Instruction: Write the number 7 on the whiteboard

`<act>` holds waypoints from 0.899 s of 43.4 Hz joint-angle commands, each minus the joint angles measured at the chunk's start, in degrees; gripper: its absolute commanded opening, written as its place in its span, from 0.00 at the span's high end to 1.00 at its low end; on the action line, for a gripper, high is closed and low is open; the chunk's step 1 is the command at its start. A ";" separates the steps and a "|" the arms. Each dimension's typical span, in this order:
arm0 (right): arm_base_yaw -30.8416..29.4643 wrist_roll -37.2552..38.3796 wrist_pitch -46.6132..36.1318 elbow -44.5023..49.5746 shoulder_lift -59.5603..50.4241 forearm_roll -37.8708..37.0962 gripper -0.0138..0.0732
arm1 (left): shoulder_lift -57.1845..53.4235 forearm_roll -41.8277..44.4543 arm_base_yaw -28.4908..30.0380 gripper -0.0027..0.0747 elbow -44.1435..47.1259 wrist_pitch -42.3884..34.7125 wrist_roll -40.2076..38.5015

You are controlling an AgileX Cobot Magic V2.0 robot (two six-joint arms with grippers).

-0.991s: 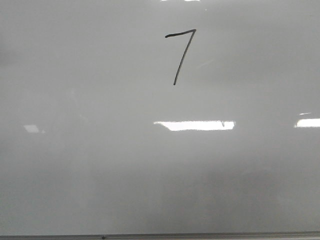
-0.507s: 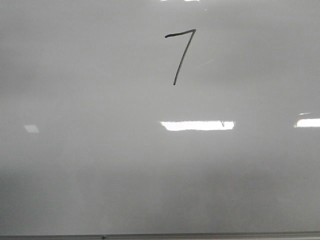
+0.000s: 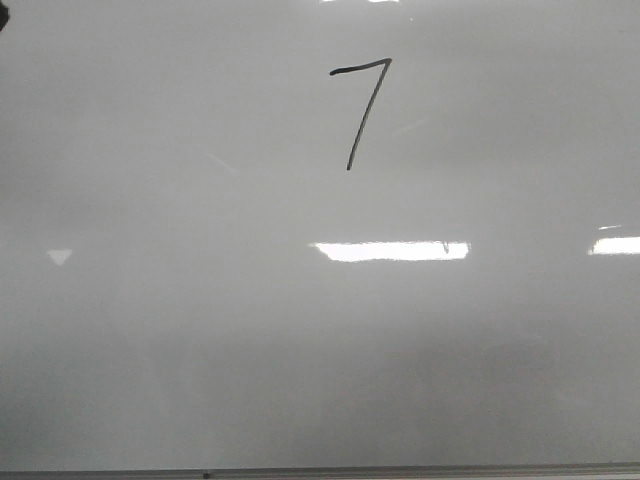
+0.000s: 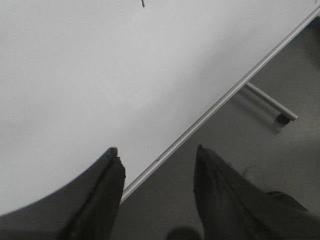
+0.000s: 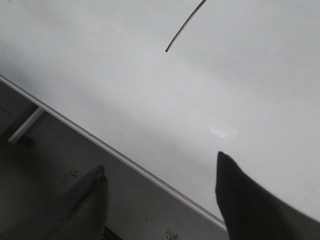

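The whiteboard [image 3: 200,350] fills the whole front view, glossy pale grey-white. Its thin grey metal frame edge [image 3: 400,471] runs along the bottom. Bright rectangular light reflections [image 3: 392,250] sit on the board's surface about mid-height, one more at the right edge, a small faint one toward the left edge.

The number 7 [image 3: 362,108] is drawn in thin black marker near the top edge of the whiteboard, a bit right of centre. It has a short wavy top stroke and a long downstroke slanting down-left. It sits above the central reflection, apart from it.

Left wrist view: the left claw [image 4: 157,170] shows two dark pointed fingers [image 4: 102,200] spread apart with a clear gap, nothing between them, so released. The gap between the fingers straddles the whiteboard frame, which crosses the view diagonally. The white board surface is on one side, the dark grey floor [image 4: 280,165] on the other. A pale metal stand leg [image 4: 272,105] shows beyond the frame. A tiny dark bit of the marker stroke is at the view's edge.

Right wrist view: the right claw [image 5: 160,175] also has its two dark fingers [image 5: 242,205] wide apart and empty, released. The frame edge runs diagonally here too. The lower end of the 7's downstroke [image 5: 184,26] is visible on the board, well apart from the fingers. A stand leg [image 5: 25,125] lies on the floor side.

Neither claw touches the board surface as far as visible.
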 commanded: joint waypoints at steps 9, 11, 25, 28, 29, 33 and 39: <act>-0.05 -0.05 -2.80 -1.74 -0.85 -0.03 0.28 | -0.36 2.49 -0.46 0.54 -1.71 0.55 0.89; -0.05 -0.05 -2.52 -1.74 -0.85 -0.07 0.28 | -0.36 2.63 -0.46 0.54 -1.71 0.55 0.89; -0.05 -1.61 -3.01 -1.74 -0.85 -4.24 0.28 | -0.36 3.11 -0.46 0.54 -1.71 0.55 0.89; -0.05 -1.74 -3.08 -1.74 -0.85 -4.85 0.28 | -0.36 3.11 -0.46 0.54 -1.71 0.55 0.89; -0.05 -1.74 -3.09 -1.74 -0.85 -4.92 0.28 | -0.36 3.11 -0.46 0.54 -1.71 0.55 0.89; -0.05 -1.74 -2.68 -1.74 -0.85 -4.91 0.28 | -0.36 3.11 -0.46 0.54 -1.71 0.55 0.89; -0.05 -1.74 -1.89 -1.74 -0.85 -4.91 0.47 | -0.36 3.11 -0.46 0.66 -1.71 0.55 0.89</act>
